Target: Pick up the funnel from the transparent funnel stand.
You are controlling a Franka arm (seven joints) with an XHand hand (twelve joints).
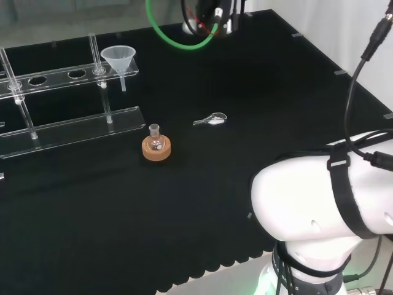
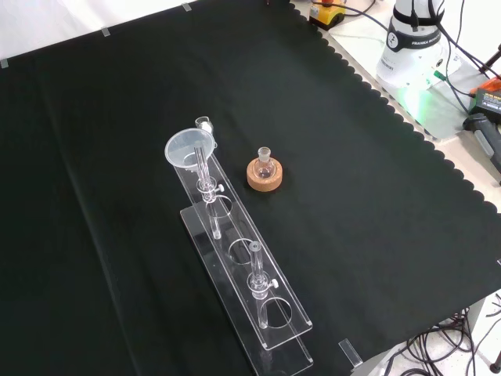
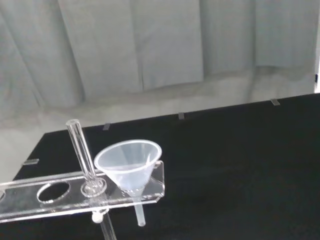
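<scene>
- Your funnel (image 1: pixel 119 59) sits upright in the end hole of the transparent funnel stand (image 1: pixel 67 126), at the stand's right end in the head view and at its far end in the front view (image 2: pixel 190 149); its stem hangs down through the upper shelf.
- The fingers are not grasping the funnel, but I cannot tell where it lies relative to them, nor whether they are released, clenched or grasping anything else.
- From the wrist camera you look at the funnel (image 3: pixel 129 165) close up, beside one of the stand's upright rods.
- You have one funnel and one stand; its upper shelf shows three empty round holes in the front view.
- One small flask (image 1: pixel 156 138) stands on one cork ring (image 1: pixel 156 149), near the stand.
- One small clear spoon-like piece (image 1: pixel 210 120) lies on the black cloth (image 1: pixel 245 80), apart from the flask.
</scene>
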